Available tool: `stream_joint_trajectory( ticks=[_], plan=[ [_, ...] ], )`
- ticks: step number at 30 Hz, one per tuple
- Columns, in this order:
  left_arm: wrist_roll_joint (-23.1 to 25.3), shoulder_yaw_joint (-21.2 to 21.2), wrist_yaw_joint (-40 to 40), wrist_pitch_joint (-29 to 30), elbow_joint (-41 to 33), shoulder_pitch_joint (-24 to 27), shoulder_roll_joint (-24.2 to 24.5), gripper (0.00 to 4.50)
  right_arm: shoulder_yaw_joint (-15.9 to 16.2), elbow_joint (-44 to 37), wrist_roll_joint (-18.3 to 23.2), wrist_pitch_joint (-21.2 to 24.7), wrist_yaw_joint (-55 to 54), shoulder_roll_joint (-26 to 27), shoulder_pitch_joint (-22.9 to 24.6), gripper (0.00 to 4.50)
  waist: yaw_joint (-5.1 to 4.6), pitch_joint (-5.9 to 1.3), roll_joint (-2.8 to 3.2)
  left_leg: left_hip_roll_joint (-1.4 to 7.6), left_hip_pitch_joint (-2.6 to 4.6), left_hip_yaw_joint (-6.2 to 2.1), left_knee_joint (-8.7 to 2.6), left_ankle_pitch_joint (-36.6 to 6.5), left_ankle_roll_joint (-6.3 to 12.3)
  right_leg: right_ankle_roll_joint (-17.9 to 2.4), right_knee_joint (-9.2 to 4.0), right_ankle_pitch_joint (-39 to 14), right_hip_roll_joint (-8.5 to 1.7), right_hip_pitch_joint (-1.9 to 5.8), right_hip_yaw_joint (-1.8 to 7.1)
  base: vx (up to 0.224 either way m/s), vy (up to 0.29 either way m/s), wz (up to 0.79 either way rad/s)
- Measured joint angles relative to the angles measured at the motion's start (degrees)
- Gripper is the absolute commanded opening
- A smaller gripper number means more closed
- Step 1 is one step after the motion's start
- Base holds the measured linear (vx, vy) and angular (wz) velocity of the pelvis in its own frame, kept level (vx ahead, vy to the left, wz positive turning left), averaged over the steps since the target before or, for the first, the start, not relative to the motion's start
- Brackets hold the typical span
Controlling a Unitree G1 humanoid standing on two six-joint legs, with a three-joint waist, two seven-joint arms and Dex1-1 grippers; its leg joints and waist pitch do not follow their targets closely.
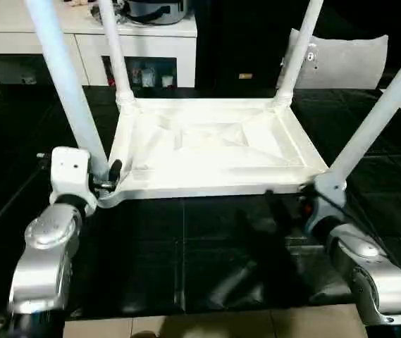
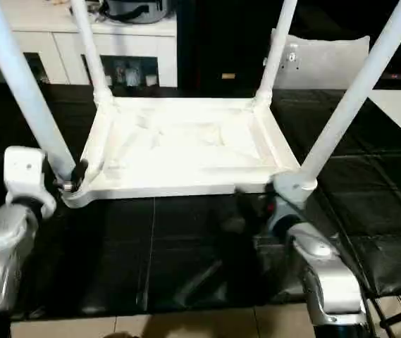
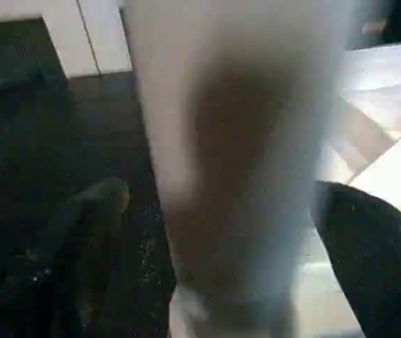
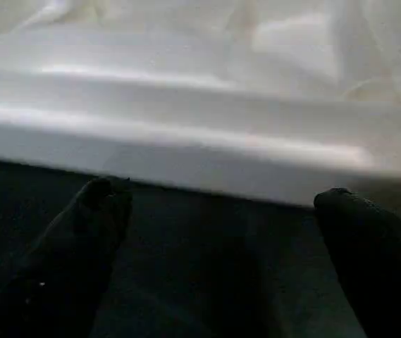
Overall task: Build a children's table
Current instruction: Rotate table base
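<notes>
The children's table point(image 1: 207, 151) lies upside down on the black tabletop point(image 1: 186, 260), its ribbed white underside facing up and four white legs standing up out of the corner sockets; all four run out of the top of the head views, so their ends are cut off. The left arm point(image 1: 45, 246) reaches forward along the table's near left corner, its white wrist block close beside the near left leg point(image 1: 63, 77). The left gripper point(image 3: 221, 204) is spread wide, one black finger on each side of that leg's base without clamping it; the leg itself is a close blur in the wrist view. The right arm point(image 2: 323, 274) comes in low at the near right corner, just under the near right leg point(image 2: 348, 105). The right gripper point(image 4: 221, 204) is also spread wide, its two black fingers point(image 4: 94, 218) hovering above the dark surface just short of the table's near rim, pinching nothing. In the head views these fingers are dark against dark and hard to make out. Open black surface lies between the two arms, in front of the near rim. Behind the table stand a white cabinet point(image 1: 80, 42) and a grey cushion point(image 1: 344, 60).
</notes>
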Motion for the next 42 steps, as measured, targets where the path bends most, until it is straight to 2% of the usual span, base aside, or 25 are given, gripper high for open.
stream_joint_trajectory(
  ticks=[2, 4, 8, 11, 15, 18, 23, 24, 27, 29, 34, 38, 42],
  plan=[
    [-1.06, 0.49, -2.66, -1.71, 4.05, -2.01, 1.41, 4.49, -0.18, 2.3, -0.04, -0.05, -0.46, 0.82, -1.84, 4.5, 0.06, 0.01, -0.25, 0.01, -0.02, 0.04, -0.03, 0.0, -0.01, -0.03, 0.23, 0.2, 0.0, -0.14, 0.05, 0.0, 0.0, 0.0],
    [-2.16, 0.3, -7.18, -4.03, 7.97, -4.65, 2.62, 4.49, -1.28, 6.41, -0.4, -0.24, -1.67, 0.95, -4.68, 4.5, 0.35, 0.01, -0.68, -0.01, -0.28, 0.16, -0.02, 0.0, -0.03, -0.03, 0.8, 0.15, -0.02, -0.73, 0.23, 0.0, 0.0, 0.0],
    [-5.12, -0.41, -15.36, -6.04, 10.73, -6.07, 4.02, 4.49, -2.33, 10.49, -1.04, -0.35, -2.32, 0.42, -6.94, 4.5, 1.19, 0.01, -0.7, 0.03, -0.26, 0.3, -0.29, 0.02, -0.08, -0.49, 0.93, 0.17, -0.02, -0.9, 0.23, 0.0, 0.0, 0.0],
    [-8.44, -2.23, -25.15, -5.71, 10.61, -6.14, 7.34, 4.49, -3.24, 15.79, -1.69, -1.01, -2.81, -0.82, -9.26, 4.5, 1.43, 0.02, -0.71, 0.01, -0.25, 0.36, -0.27, 0.02, -0.08, -0.52, 0.92, 0.19, -0.06, -0.9, 0.28, 0.0, 0.0, 0.0],
    [-13.01, -6.55, -40.0, -2.94, 6.57, -4.57, 12.18, 4.49, -5.15, 22.73, -2.68, -3.29, -3.03, -3.12, -11.36, 4.5, 1.67, 0.06, -0.85, -0.05, -0.14, 0.45, -0.25, 0.02, -0.07, -0.3, 0.92, 0.06, -0.13, -0.82, 0.38, 0.0, 0.0, 0.0],
    [-16.62, -8.65, -45.76, 0.62, 3.13, -3.15, 12.9, 4.49, -5.28, 26.35, -2.97, -5.99, -2.04, -3.39, -12.21, 4.5, 1.2, 0.09, -0.91, -0.03, -0.08, 0.51, -0.25, 0.04, -0.09, -0.3, 1.0, 0.06, -0.13, -0.83, 0.41, 0.0, 0.0, 0.0],
    [-24.23, -13.35, -49.65, 8.22, -7.55, -1.38, 12.05, 4.49, -5.15, 32.02, -4.03, -10.25, 0.83, -4.04, -13.3, 4.5, 0.98, 0.3, -1.26, 0.03, -0.01, 0.56, -0.15, 0.07, -0.13, -0.54, 1.19, 0.21, -0.13, -0.84, 0.42, 0.0, 0.0, 0.0],
    [-25.49, -14.69, -50.11, 9.15, -9.33, -1.33, 11.31, 4.49, -4.93, 32.46, -4.07, -10.59, 1.42, -3.98, -13.73, 4.5, 0.67, 0.36, -1.35, 0.06, -0.01, 0.58, -0.1, 0.07, -0.13, -0.53, 1.23, 0.2, -0.11, -0.86, 0.42, 0.0, 0.0, 0.0],
    [-27.48, -17.51, -50.4, 11.77, -13.14, -1.42, 9.9, 4.49, -3.27, 33.68, -4.11, -12.12, 4.8, -3.76, -15.8, 4.5, -0.56, 0.48, -1.57, 0.19, -0.02, 0.6, 0.0, 0.13, -0.23, -0.54, 1.35, 0.21, 0.0, -0.9, 0.41, 0.0, 0.0, 0.0],
    [-27.73, -18.92, -50.58, 12.98, -14.21, -1.87, 9.55, 4.49, -2.58, 34.14, -4.14, -13.35, 7.05, -3.56, -16.66, 4.5, -1.03, 0.5, -1.61, 0.24, -0.02, 0.64, 0.0, 0.16, -0.28, -0.54, 1.46, 0.21, 0.01, -0.9, 0.4, 0.0, 0.0, 0.0],
    [-29.91, -19.7, -49.68, 16.91, -15.84, -5.0, 6.89, 4.49, 0.91, 34.73, -4.69, -17.35, 14.28, -2.32, -18.41, 4.5, -1.64, 0.6, -1.77, 0.29, 0.0, 0.61, 0.08, 0.28, -0.44, -0.56, 1.76, 0.2, 0.01, -0.94, 0.36, 0.0, 0.0, 0.0],
    [-34.07, -19.71, -47.58, 19.64, -17.97, -6.95, 3.5, 4.49, 1.9, 35.98, -5.03, -19.56, 16.14, -1.39, -20.9, 4.5, -1.5, 0.62, -1.86, 0.29, 0.02, 0.54, 0.34, 0.28, -0.43, -0.58, 1.82, 0.21, 0.01, -0.97, 0.36, 0.0, 0.0, 0.0],
    [-37.35, -21.25, -46.37, 21.08, -19.84, -9.92, -1.07, 4.49, 3.74, 36.36, -5.04, -21.26, 18.13, 0.73, -23.44, 4.5, -0.06, 0.62, -1.92, 0.3, -0.02, 0.53, 0.34, 0.26, -0.4, -0.63, 1.84, 0.19, 0.0, -0.99, 0.35, 0.0, 0.0, 0.0]
  ],
)
